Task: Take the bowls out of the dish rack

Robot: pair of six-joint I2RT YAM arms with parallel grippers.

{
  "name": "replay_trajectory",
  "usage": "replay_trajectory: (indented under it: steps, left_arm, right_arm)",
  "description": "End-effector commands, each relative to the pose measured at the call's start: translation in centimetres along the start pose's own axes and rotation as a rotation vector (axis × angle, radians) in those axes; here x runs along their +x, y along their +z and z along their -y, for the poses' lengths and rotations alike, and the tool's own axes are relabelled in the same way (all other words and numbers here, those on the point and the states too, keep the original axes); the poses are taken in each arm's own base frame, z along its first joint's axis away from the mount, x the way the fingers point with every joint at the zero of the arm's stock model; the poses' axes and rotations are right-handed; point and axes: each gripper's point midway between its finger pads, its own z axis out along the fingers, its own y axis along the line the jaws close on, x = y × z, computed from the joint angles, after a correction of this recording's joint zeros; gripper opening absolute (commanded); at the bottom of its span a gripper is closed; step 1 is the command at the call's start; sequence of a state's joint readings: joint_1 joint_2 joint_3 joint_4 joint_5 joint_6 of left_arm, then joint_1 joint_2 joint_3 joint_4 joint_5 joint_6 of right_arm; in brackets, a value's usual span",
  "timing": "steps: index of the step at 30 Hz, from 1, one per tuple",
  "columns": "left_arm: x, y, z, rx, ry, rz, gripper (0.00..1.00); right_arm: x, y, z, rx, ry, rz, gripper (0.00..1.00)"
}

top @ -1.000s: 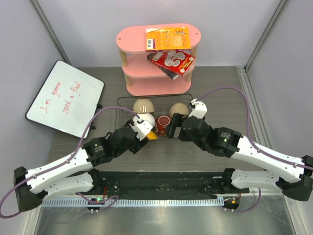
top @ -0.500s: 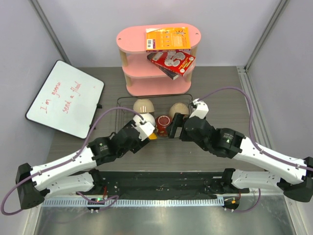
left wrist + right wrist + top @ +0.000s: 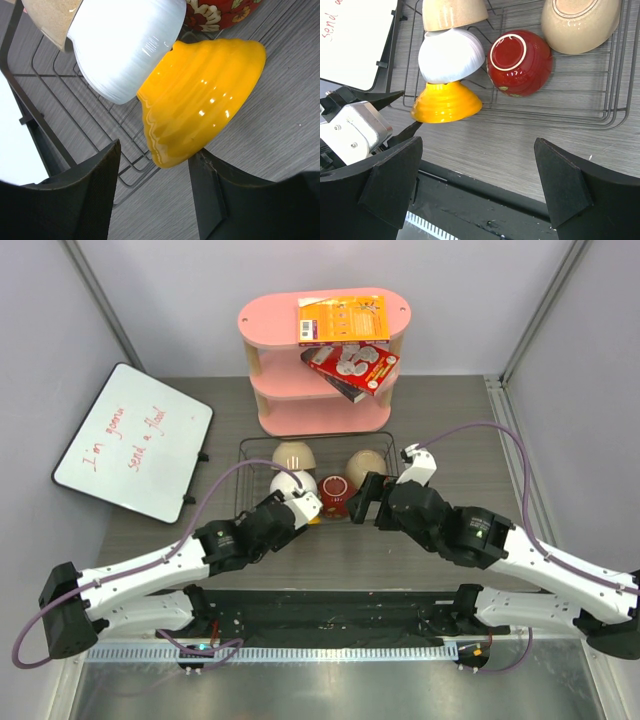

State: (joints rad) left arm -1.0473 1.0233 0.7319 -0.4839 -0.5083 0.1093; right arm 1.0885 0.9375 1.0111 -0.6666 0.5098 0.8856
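The black wire dish rack holds a beige bowl, a white bowl, a dark red patterned bowl and a second beige bowl. The yellow-orange bowl lies tilted over the rack's front edge. My left gripper is open, and the yellow bowl's rim sits between its fingertips, with the right fingertip against the bowl. In the top view the left gripper hides most of that bowl. My right gripper is wide open and empty, hovering in front of the rack.
A pink three-tier shelf with boxes stands behind the rack. A whiteboard lies at the left. A black strip runs along the table's near edge.
My left gripper has moved only slightly, with its open jaws around the yellow bowl's rim. My right gripper has drifted a little to the right, still open.
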Motion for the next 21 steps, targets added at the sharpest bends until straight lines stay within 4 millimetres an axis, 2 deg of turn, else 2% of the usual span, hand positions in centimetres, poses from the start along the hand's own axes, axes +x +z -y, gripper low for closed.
replay_trajectory:
  steps: [1,6,8,16,19,21]
  left_arm:
    - [-1.3,0.3,-0.5,-0.037,-0.059,0.053,0.55]
    - [-1.2,0.5,1.0,0.034,-0.073,0.058,0.42]
    - [-1.5,0.3,1.0,0.042,-0.075,0.057,0.33]
    - [-2.3,-1.2,0.7,0.077,-0.09,0.087,0.13]
    - [-2.3,-1.6,0.4,0.07,-0.104,0.114,0.02]
    - [-2.1,-1.7,0.1,0.054,-0.107,0.12,0.0]
  right_arm:
    - [-0.6,-0.3,0.0,-0.013,0.016,0.024,1.0]
    - [-0.5,-0.2,0.2,-0.008,0.012,0.024,1.0]
    - [-0.3,-0.1,0.3,-0.003,0.014,0.022,1.0]
    - [0.4,0.2,0.7,0.011,0.019,0.009,1.0]
    - [0.5,0.4,0.8,0.017,0.018,0.006,1.0]
    - [0.6,0.4,0.9,0.019,0.018,0.005,1.0]
